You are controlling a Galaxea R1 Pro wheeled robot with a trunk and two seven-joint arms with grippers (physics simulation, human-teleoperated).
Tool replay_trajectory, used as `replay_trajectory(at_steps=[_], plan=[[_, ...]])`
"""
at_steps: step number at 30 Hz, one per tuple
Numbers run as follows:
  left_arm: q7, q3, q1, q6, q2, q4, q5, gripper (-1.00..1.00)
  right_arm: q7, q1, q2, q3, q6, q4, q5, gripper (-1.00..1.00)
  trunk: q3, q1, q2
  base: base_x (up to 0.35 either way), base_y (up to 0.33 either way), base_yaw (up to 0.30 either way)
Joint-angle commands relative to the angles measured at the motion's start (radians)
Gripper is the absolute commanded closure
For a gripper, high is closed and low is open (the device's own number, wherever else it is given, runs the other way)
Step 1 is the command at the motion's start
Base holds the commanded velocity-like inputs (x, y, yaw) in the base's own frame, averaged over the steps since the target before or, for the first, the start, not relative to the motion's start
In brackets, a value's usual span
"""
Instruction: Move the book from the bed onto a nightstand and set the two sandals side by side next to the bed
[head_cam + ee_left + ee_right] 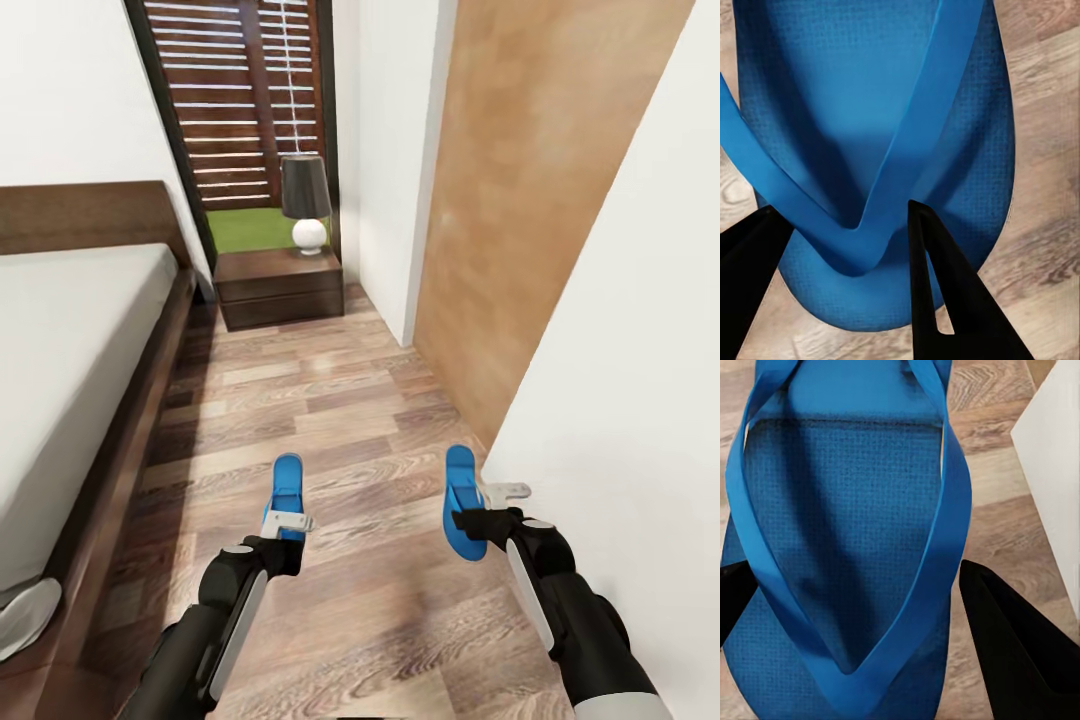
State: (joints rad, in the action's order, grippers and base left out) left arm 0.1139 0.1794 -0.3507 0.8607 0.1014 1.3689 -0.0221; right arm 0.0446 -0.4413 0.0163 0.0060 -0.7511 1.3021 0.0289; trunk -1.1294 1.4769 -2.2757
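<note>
Two bright blue sandals are held over the wood floor, one in each gripper. My left gripper (288, 522) is shut on the left sandal (287, 482), its fingers (934, 277) pinching the V of the strap (862, 240). My right gripper (482, 520) is shut on the right sandal (461, 497), with the fingers (1012, 637) against the outer edges of its straps and sole (847, 532). The bed (70, 340), with its grey mattress, runs along the left. A dark nightstand (280, 285) stands at the far end beside the headboard. The book is out of view.
A lamp (305, 200) with a dark shade stands on the nightstand, in front of a slatted window (240, 100). A brown door panel (540, 200) and a white wall (640, 400) hem in the right side, close to my right arm. A strip of wood floor (330, 400) lies between bed and wall.
</note>
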Motion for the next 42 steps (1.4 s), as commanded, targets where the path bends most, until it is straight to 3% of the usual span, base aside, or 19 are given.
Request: replay_trajectory(at_steps=[1,17,42], plan=[[0.006,0.001,-0.001,0.004,0.000,0.001,-0.002,1.00,0.002,-0.001,0.001,0.001,-0.005,0.001,0.003,1.00,-0.001,0.000,0.000,0.335,0.000,0.000],[0.006,0.001,-0.001,0.004,0.000,0.001,-0.002,1.00,0.000,-0.001,0.001,0.001,-0.005,0.000,0.004,1.00,-0.001,0.000,0.000,0.335,0.000,0.023],[0.006,0.005,-0.001,0.004,0.000,0.001,-0.001,1.00,0.000,-0.001,0.001,0.002,-0.005,0.001,0.005,1.00,-0.001,0.000,0.000,0.335,-0.089,0.261]])
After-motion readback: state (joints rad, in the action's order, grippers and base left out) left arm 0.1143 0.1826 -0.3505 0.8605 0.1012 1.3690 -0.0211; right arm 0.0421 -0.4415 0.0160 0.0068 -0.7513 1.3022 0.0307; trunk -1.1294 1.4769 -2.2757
